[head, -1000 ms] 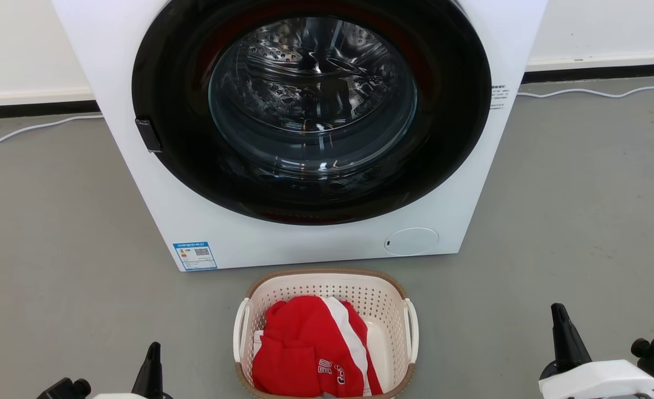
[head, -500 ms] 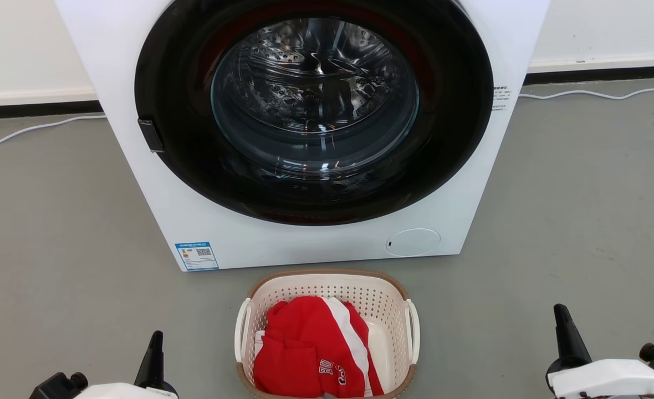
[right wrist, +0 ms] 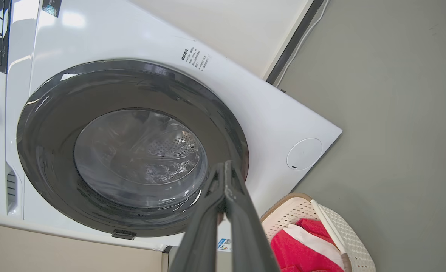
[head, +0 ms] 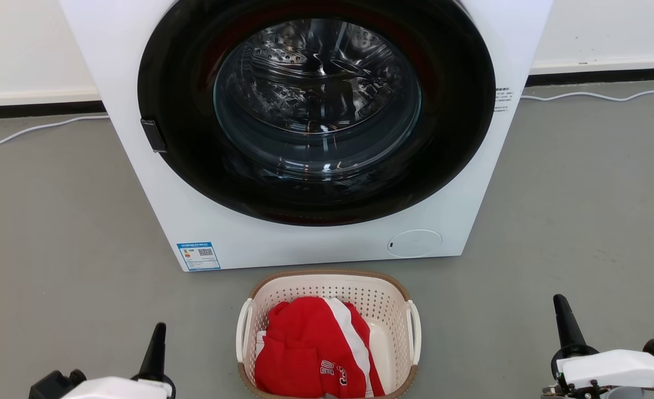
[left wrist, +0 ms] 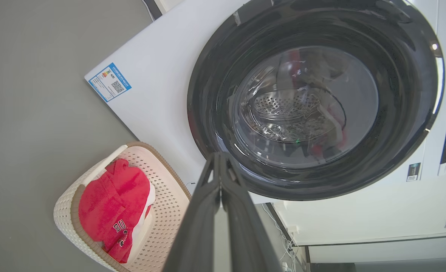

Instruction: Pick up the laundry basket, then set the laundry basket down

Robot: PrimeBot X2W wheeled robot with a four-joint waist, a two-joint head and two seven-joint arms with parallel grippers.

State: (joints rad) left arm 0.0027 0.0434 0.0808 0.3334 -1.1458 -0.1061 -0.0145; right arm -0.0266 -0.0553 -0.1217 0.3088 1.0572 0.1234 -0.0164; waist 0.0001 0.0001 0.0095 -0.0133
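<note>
The laundry basket stands on the grey floor just in front of the washer, cream-white and perforated with a brown rim and white side handles. Red and white clothing lies inside it. The basket also shows at the lower left of the left wrist view, and the basket sits at the lower right of the right wrist view. My left gripper is shut, well to the basket's left. My right gripper is shut, well to its right. Neither touches the basket.
A white front-loading washer with a closed dark round door fills the upper middle. White cables run along the floor by the wall on both sides. Open grey floor lies left and right of the basket.
Both grippers have risen slightly in the head view, the left one more. The whole picture has shifted a little to the right, so the camera moved. The basket stays where it was.
</note>
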